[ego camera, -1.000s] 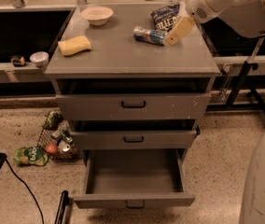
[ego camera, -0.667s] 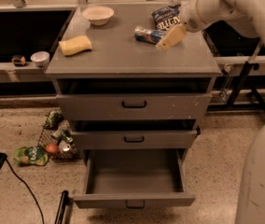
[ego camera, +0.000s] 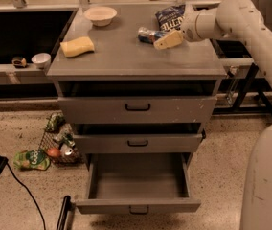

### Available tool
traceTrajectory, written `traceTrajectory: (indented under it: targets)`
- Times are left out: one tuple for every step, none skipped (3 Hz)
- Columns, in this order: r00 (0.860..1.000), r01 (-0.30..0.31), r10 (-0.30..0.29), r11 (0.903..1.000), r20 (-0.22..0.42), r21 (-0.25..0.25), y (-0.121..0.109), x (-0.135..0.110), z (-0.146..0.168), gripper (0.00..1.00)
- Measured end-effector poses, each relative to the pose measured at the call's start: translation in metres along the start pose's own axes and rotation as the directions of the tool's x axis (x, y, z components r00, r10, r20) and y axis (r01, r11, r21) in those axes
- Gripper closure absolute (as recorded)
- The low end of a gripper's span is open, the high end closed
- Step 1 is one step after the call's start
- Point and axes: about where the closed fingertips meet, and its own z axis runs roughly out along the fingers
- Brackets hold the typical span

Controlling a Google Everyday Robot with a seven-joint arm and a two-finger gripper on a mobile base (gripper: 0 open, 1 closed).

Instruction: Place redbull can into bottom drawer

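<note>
The redbull can (ego camera: 147,34) lies on its side on the grey cabinet top (ego camera: 126,56), right of the middle near the back. My gripper (ego camera: 167,39) reaches in from the right and sits at the can's right end, low over the top, with one cream finger (ego camera: 168,40) showing. The bottom drawer (ego camera: 137,182) is pulled out and open below, its inside bare. The two upper drawers are nearly shut.
A dark blue chip bag (ego camera: 170,16) lies behind the can. A white bowl (ego camera: 100,15) stands at the back left and a yellow sponge (ego camera: 77,46) at the left. A small bowl (ego camera: 41,59) sits on the side shelf. Litter and a wire rack (ego camera: 57,145) lie on the floor left.
My gripper has moved left and down along the cabinet top, closer to the can. The can and drawers have not moved.
</note>
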Motion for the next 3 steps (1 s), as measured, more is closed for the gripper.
traceTrajectory:
  targets:
    - [0.997,-0.055,0.054,0.998,0.054,0.029,-0.012,0.003,0.017,0.0]
    - [0.994,-0.076,0.075,0.997,0.084,0.012,-0.013,0.003,0.033,0.0]
    - [0.991,-0.094,0.095,0.9955,0.092,-0.015,-0.012,0.007,0.045,0.0]
